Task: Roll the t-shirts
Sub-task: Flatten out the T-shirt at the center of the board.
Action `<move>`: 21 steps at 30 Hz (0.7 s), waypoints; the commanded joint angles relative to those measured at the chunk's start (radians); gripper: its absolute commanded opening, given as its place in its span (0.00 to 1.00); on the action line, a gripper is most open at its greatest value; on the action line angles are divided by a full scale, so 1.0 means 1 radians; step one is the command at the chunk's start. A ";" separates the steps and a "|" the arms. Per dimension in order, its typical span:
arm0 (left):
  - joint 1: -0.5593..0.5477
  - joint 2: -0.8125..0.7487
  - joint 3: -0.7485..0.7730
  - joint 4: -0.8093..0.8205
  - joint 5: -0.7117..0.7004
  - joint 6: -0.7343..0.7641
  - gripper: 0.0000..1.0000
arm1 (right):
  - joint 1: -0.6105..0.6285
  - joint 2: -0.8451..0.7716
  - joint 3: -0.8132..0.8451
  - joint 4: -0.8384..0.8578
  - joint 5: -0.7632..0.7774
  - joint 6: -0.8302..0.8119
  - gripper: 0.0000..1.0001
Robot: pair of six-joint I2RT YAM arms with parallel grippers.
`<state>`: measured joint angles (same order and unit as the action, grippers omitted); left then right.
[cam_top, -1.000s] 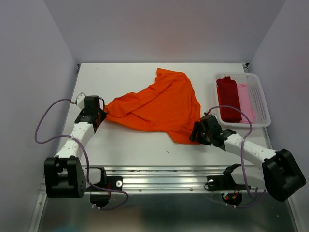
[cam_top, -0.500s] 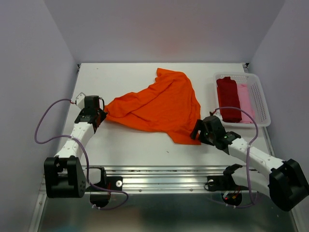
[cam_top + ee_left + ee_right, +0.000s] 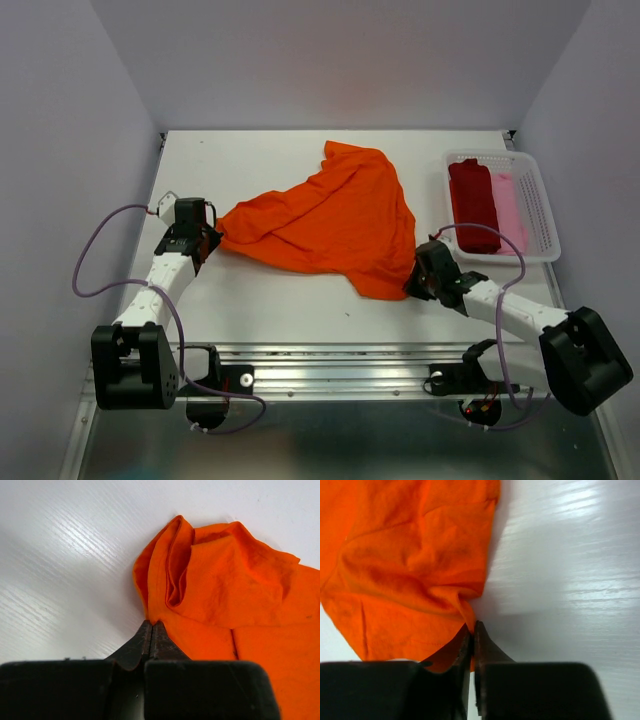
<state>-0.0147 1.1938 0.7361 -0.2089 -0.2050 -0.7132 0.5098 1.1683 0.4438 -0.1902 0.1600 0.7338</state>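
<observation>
the right gripper has dropped lower and drawn in; the orange shirt barely stirred, lying crumpled mid-frame on the table. that gripper is clenched on its lower-right hem, the left gripper on its left tip. thin pinches: a hard pull could slip a corner free.

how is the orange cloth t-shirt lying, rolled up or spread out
Spread out, not rolled. The bright orange cloth t-shirt lies loose and wrinkled on the white table, with both arms' jaws shut on opposite corners.
</observation>
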 commanded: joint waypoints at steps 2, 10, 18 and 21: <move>0.007 -0.019 0.040 0.003 0.038 0.037 0.00 | -0.002 -0.045 0.059 0.003 0.007 -0.049 0.01; 0.007 -0.057 0.127 -0.037 0.056 0.058 0.00 | -0.002 -0.188 0.366 -0.133 0.203 -0.177 0.01; 0.007 -0.126 0.221 -0.069 0.049 0.077 0.00 | -0.002 -0.265 0.444 -0.181 0.213 -0.209 0.01; 0.007 -0.123 0.223 -0.070 0.055 0.080 0.00 | -0.002 -0.262 0.412 -0.180 0.199 -0.194 0.01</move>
<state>-0.0109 1.0817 0.9268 -0.2668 -0.1493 -0.6598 0.5102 0.8925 0.8864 -0.3229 0.3393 0.5491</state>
